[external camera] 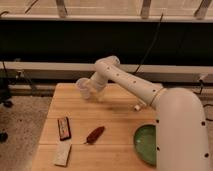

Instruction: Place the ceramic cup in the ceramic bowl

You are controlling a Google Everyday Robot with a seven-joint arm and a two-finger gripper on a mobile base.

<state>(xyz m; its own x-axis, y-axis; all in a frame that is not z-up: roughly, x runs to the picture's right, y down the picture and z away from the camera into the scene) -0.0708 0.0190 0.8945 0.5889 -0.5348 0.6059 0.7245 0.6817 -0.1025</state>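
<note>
The big white arm [150, 95] fills the right side, rising right beside the bowl and reaching away up and to the left of it. The wooden bench [120, 117] carries everything else. The green bowl [145, 144] sits at the near right of the bench, with its right part hidden behind the arm's fat base.

Well left of the bowl, near the bench's front left corner, lies a pale block [62, 153]. A dark bar [63, 127] lies just behind that block, also far left of the bowl. A red thing [95, 134], long and thin, lies between those two and the bowl, a bit closer to them.

The white cup [83, 88] is well apart from the bowl, up toward the far left of the bench. It's upright, and it's right up against the pincer [92, 92] on the pincer's left side. As far as I can see, the pincer is clamped on the cup.
</note>
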